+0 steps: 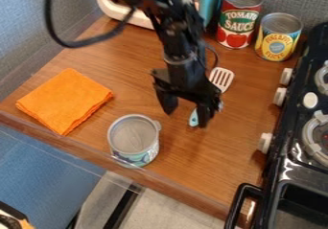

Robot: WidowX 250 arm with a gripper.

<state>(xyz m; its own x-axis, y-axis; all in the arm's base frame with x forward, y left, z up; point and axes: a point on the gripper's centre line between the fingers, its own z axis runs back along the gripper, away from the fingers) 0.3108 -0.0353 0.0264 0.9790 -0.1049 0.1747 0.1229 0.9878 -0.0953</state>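
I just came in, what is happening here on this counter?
A robot arm hangs over the counter, its tool open at a slotted spatula; whether they touch, I cannot tell. A grey-topped can stands near the front edge, an orange cloth lies nearby. A red can and a yellow can stand behind.

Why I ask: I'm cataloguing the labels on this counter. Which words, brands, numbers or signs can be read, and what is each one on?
"TOMATO SAUCE": on the red, white and green can at the back.
"PINEAPPLE": on the yellow and blue can beside it; the word below looks like "SLICES", but I can't be sure.
The print on the grey-topped can near the counter's front edge is too small to read.
I can read no numbers or signs.
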